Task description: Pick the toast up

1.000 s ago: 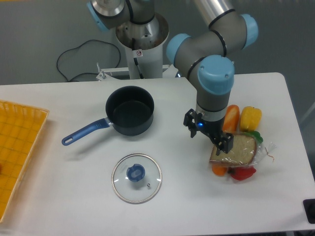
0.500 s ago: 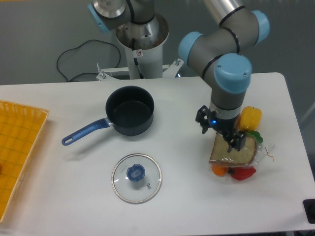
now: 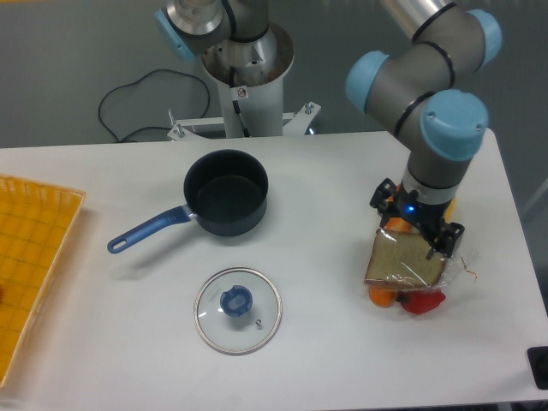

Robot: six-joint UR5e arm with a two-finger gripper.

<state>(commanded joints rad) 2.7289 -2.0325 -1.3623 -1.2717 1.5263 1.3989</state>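
Observation:
The toast point(image 3: 399, 265), a tan square slice in crinkly clear plastic, lies at the right of the table on top of some vegetables. My gripper point(image 3: 417, 224) hangs directly over the toast's far edge, pointing down. Its two dark fingers stand apart, one toward the back left and one toward the front right, with nothing between them. The gripper hides the toast's upper right corner.
An orange vegetable point(image 3: 380, 297) and a red pepper point(image 3: 423, 302) poke out from under the toast. A dark pot with a blue handle point(image 3: 224, 193) sits mid-table, its glass lid point(image 3: 237, 310) in front of it. A yellow tray point(image 3: 26, 257) lies at the left edge.
The arm has swung to the right, carrying the gripper from left of the toast to directly above it. The toast and vegetables have not moved.

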